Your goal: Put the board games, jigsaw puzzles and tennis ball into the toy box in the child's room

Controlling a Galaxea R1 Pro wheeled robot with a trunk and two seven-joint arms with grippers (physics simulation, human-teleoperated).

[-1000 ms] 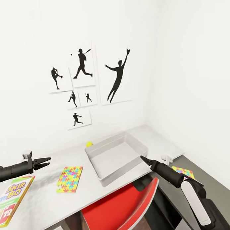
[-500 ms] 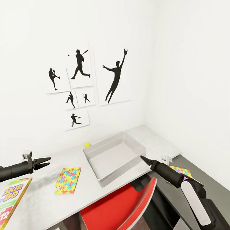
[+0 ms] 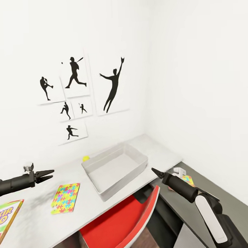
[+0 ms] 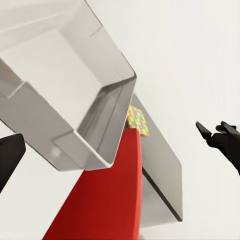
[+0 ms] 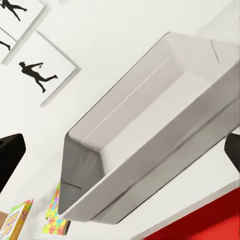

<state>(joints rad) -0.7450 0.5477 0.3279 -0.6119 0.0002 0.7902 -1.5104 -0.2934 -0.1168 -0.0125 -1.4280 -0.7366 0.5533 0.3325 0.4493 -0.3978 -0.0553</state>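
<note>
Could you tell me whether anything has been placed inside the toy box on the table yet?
No, the head view shows the toy box with a bare grey floor, while a puzzle lies beside it on the table.

Bright, even light — soft shadows.

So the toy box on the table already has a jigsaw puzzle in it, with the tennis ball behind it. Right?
Not quite. The toy box is empty in the head view. The jigsaw puzzle lies on the table beside it. The tennis ball is behind the box.
</note>
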